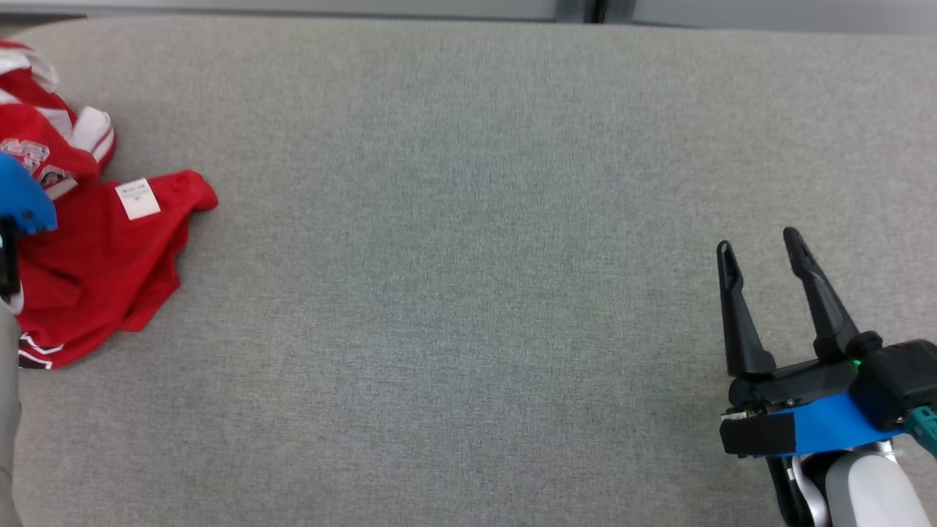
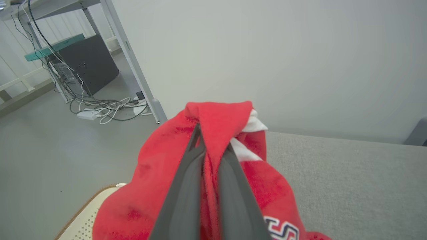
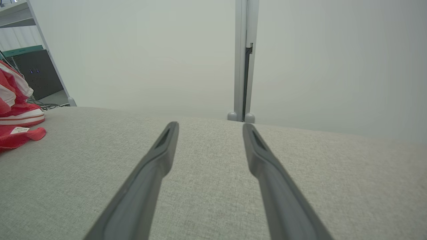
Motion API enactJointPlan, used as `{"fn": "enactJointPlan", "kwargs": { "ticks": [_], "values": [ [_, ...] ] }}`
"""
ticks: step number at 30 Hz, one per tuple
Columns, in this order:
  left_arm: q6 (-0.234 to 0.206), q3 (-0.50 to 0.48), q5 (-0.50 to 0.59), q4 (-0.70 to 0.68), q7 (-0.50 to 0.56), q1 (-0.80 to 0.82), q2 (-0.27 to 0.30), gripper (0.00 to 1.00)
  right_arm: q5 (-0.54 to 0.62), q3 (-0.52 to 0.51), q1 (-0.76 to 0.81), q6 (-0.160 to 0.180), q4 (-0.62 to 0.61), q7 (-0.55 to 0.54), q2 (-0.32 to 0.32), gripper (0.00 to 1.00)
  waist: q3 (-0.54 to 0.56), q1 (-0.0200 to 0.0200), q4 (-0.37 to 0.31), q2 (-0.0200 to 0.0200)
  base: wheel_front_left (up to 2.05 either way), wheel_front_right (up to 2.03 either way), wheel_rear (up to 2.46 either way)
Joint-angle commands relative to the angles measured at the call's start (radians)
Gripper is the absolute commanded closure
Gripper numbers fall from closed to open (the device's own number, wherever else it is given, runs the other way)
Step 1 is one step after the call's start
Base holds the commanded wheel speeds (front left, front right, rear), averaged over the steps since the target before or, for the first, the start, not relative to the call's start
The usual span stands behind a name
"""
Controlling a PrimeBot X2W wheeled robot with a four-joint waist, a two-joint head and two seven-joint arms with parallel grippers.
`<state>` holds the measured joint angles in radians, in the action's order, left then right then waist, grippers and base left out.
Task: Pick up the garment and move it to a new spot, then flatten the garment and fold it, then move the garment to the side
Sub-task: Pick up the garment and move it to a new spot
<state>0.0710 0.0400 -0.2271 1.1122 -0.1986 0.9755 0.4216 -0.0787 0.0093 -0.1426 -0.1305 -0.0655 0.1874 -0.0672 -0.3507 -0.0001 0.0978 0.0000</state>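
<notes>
Gripping a raised fold of the red shirt (image 2: pixel 150 186), the left fingers (image 2: pixel 186 186) were clenched tight, with cloth bunched between and over their tips. The hold took in a narrow ridge of fabric near the white trim; how many layers were caught could not be told. The shirt lay crumpled at the far left of the tabletop (image 1: pixel 468 293), hard by its edge, with the floor (image 2: pixel 50 150) below that side. The right fingers (image 1: pixel 739 322) stood released and spread, low at the right, well apart from the shirt and holding nothing.

Risks noted:
- So thin a pinch could slip under the weight of the hanging cloth.
- A lift drifting leftward could drop the shirt off the edge to the floor.
- A single-point carry would likely leave the fabric bunched, hampering the flattening at the new spot.
</notes>
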Motion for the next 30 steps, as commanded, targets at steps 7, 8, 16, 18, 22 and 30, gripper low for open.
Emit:
{"fn": "enactJointPlan", "kwargs": {
  "ticks": [7,8,16,18,22,30],
  "values": [
    [0.018,0.059,0.039,-0.133,-0.049,0.077,-0.013,1.00,-0.025,0.017,0.021,0.000,0.056,0.033,0.014,0.00,0.095,0.0001,-0.031,0.0000,0.00,0.00,0.00],
    [0.023,0.068,0.046,-0.160,-0.052,0.085,-0.016,1.00,-0.029,0.017,0.024,0.000,0.062,0.038,0.015,0.00,0.105,0.0001,-0.036,0.0000,0.00,0.00,0.00],
    [0.040,0.143,0.052,-0.438,-0.014,0.117,-0.068,1.00,-0.074,0.030,0.029,0.000,0.110,0.064,0.017,0.00,0.162,0.0001,-0.124,0.0000,0.00,0.00,0.00],
    [0.044,0.160,0.046,-0.522,0.005,0.122,-0.090,1.00,-0.090,0.034,0.031,0.000,0.121,0.070,0.016,0.00,0.165,0.0001,-0.155,0.0000,0.00,0.00,0.00],
    [0.044,0.189,0.028,-0.660,0.047,0.121,-0.133,1.00,-0.116,0.045,0.024,0.000,0.140,0.075,0.016,0.00,0.162,0.0001,-0.223,0.0000,0.00,0.00,0.00],
    [0.049,0.281,0.019,-0.754,0.108,0.112,-0.224,1.00,-0.155,0.061,-0.006,0.000,0.139,0.078,0.016,0.00,0.123,0.0001,-0.346,0.0000,0.00,0.00,0.00]
  ]
}}
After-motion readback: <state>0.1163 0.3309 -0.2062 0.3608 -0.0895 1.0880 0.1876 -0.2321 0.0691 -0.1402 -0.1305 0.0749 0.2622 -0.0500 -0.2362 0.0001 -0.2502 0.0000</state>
